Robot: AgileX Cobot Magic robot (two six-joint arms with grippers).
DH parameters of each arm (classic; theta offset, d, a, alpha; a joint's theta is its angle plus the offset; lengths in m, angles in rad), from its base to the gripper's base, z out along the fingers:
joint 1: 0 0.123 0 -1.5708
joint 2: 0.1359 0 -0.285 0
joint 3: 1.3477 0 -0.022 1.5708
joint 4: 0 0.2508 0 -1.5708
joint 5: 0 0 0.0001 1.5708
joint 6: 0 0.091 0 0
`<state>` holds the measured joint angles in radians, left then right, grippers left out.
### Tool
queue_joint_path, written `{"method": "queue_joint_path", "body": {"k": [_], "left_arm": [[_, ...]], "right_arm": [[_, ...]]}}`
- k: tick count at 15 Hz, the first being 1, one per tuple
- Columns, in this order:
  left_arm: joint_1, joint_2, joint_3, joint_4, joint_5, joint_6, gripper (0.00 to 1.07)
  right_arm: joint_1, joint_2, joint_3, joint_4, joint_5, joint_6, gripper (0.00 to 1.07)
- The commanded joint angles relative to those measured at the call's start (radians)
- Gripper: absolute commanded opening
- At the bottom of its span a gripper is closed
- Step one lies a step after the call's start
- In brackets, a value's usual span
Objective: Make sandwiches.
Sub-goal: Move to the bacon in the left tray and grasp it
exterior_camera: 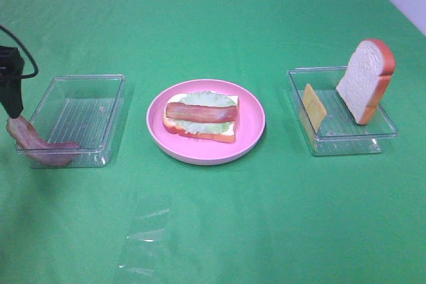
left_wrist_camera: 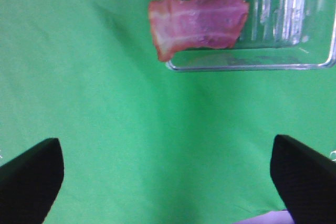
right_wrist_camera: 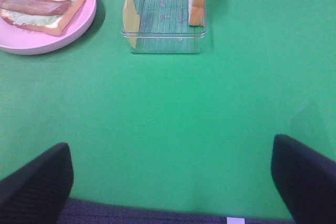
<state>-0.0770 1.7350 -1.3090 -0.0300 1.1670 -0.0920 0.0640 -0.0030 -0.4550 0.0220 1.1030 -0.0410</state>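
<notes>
Table (exterior_camera: 213,231): covered in green cloth, with a tray on each side and a plate between them.
Left tray (exterior_camera: 86,79): clear plastic, with a loose strip of bacon hanging over its near left corner.
Right tray (exterior_camera: 346,145): clear plastic, holding a bread slice and a cheese square.
Plate (exterior_camera: 256,121): pink and round, carrying the half-built sandwich.
Sandwich (exterior_camera: 200,114): bread, then lettuce, then one bacon strip. No cheese or top slice yet.
Bread slice (exterior_camera: 365,81): stands on edge, leaning at the right tray's far right side.
Left gripper (left_wrist_camera: 164,142): fingers wide apart and holding nothing, at the left tray's outer corner.
Right gripper (right_wrist_camera: 170,145): fingers wide apart and empty, well back from the right tray.
Loose bacon (exterior_camera: 36,143): straight ahead of the left gripper and near it. One end is over the rim and the other inside the tray. Its long axis runs along the finger gap, so the wrist probably needs to turn.
Cheese (exterior_camera: 314,106): leans on the right tray's left wall, closer to the right arm.
</notes>
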Motion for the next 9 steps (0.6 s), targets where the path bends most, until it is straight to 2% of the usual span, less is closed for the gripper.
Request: {"method": "queue_joint_path", "body": {"k": [1,3,6,9], "left_arm": [[0.071,-0.022,0.112,-0.082,-0.128,0.059,1.01],[0.120,-0.022,0.153,-0.160,-0.211,0.123,1.01],[0.121,-0.022,0.153,-0.174,-0.295,0.173,1.00],[0.121,-0.022,0.153,-0.176,-0.337,0.193,1.00]], "right_arm": [[-0.004,-0.032,0.004,0.004,-0.006,0.004,0.98],[-0.004,-0.032,0.004,0.004,-0.006,0.004,0.98],[-0.004,-0.032,0.004,0.004,-0.006,0.004,0.98],[-0.004,-0.032,0.004,0.004,-0.006,0.004,0.98]]}}
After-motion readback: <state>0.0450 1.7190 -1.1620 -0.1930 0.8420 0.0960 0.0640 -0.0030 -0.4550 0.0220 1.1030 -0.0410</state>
